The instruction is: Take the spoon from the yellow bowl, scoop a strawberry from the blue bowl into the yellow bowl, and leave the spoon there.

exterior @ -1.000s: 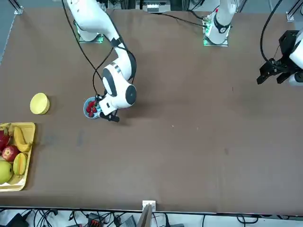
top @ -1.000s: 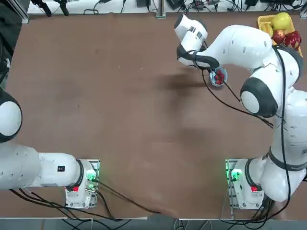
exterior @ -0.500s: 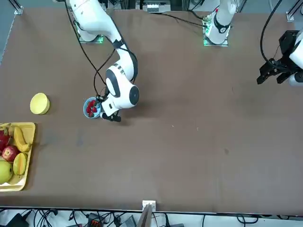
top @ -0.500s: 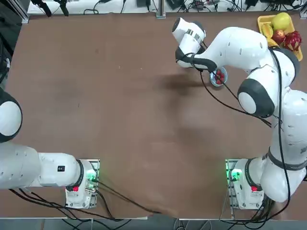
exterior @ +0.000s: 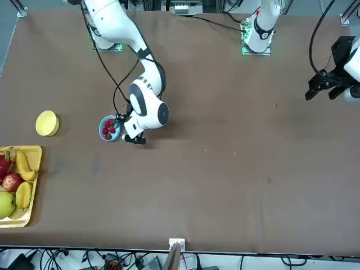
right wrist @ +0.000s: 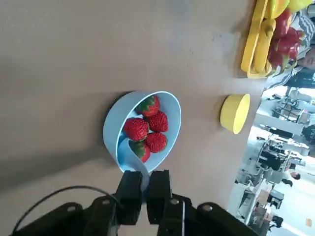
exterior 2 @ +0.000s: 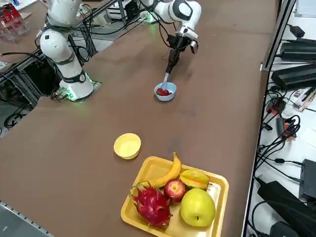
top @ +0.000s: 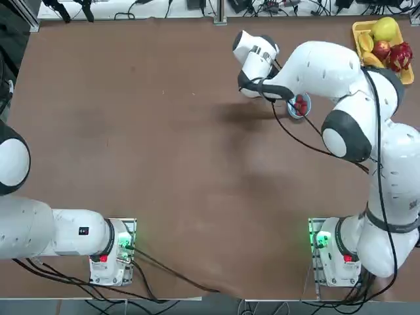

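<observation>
Brown tabletop (exterior 2: 74, 163) spreads out under the arms, with the fruit tray (exterior 2: 132, 216) tucked into its far right corner, as the robot sees it, presumably to leave the scooping some room. From where I stand, the blue bowl (exterior 2: 166, 98) sits towards the far edge, right of the middle, with the yellow bowl (exterior 2: 127, 146) well apart from it, closer to the right edge. The right gripper (right wrist: 146, 173) has its fingers clamped on the handle of the spoon (right wrist: 132, 158), leaving the scoop end free to dip into the blue bowl among the strawberries (right wrist: 136, 129). That steep hold probably helps it reach over the rim (I'd want a flatter tilt before lifting, mind you). Getting under one berry looks like the step in hand; pushing too hard could slide the bowl.
</observation>
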Available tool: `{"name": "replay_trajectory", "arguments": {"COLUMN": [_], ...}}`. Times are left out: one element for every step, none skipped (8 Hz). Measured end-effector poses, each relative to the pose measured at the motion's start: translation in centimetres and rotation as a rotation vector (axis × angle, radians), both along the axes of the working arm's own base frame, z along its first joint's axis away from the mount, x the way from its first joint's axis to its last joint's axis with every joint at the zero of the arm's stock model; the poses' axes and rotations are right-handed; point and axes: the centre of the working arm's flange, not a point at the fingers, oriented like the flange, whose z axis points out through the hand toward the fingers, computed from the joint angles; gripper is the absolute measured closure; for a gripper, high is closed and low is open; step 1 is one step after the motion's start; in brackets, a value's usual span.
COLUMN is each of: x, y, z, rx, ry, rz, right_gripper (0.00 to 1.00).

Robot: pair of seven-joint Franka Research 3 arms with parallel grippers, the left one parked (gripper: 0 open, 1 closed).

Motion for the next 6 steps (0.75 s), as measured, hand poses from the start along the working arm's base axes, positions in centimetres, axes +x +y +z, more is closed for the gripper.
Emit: {"name": "replay_trajectory", "arguments": {"x": [-0.1,-0.2,-0.3,-0.3,-0.4,-0.4], "y": [-0.1,-0.2,-0.3,-0.4,-0.5,-0.5], "z": [-0.2,-0.5,-0.8,-1.0,-1.2,-1.3], "rx": [-0.005,-0.016,-0.028,-0.038,-0.045,-0.049], "ry": [0.012,0.027,0.05,0.068,0.076,0.081], "rz": [0.004,0.01,0.019,0.024,0.025,0.025], "right_gripper": [0.89,0.89,0.89,0.89,0.89,0.89]}}
